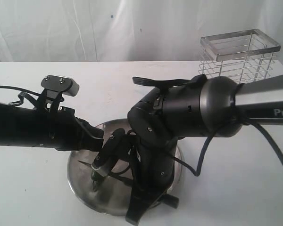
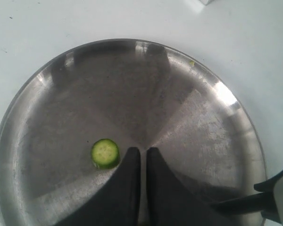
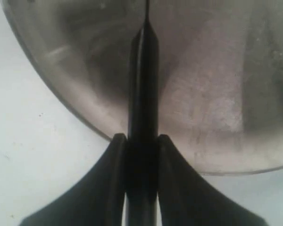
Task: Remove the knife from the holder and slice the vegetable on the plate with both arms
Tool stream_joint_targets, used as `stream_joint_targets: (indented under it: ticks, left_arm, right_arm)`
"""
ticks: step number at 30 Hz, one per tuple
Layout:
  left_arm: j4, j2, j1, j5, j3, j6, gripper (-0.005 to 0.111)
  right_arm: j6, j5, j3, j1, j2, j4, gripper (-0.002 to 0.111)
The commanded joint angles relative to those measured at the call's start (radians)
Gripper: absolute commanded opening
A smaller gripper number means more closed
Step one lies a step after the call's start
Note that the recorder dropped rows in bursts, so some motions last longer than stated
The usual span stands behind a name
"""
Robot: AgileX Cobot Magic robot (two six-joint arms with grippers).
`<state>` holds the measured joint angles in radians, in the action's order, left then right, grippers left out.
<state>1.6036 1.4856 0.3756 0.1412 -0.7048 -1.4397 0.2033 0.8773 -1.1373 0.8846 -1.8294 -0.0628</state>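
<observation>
Right gripper (image 3: 141, 140): clamped on the knife (image 3: 144, 70) handle, likely to keep the blade steady for slicing.
Vegetable (image 2: 105, 153): a cut round lying on the plate (image 2: 193, 117).
Left gripper (image 2: 143, 151): well above the plate and the round, jaws nearly together with nothing seen between them; hovering.
Holder (image 1: 239, 54): well apart, between 1 and 2 o'clock from the plate in the exterior view.

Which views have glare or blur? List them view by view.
Left wrist view: bright glare streaks near the plate rim, the vegetable slice sharp. Right wrist view: soft focus, the knife blurred close up. Exterior view: bright backdrop, arms dark, the holder pale.
</observation>
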Motion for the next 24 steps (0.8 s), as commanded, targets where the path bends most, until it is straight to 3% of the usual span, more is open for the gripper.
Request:
stream_joint_targets:
  ticks: [1, 24]
  left_arm:
    - [0.01, -0.008, 0.005, 0.01, 0.008, 0.005, 0.012]
    - [0.01, -0.008, 0.005, -0.017, 0.037, 0.013, 0.012]
  right_arm:
    - [-0.024, -0.007, -0.006, 0.001, 0.001, -0.026, 0.0]
    - [-0.024, -0.009, -0.006, 0.001, 0.001, -0.026, 0.0]
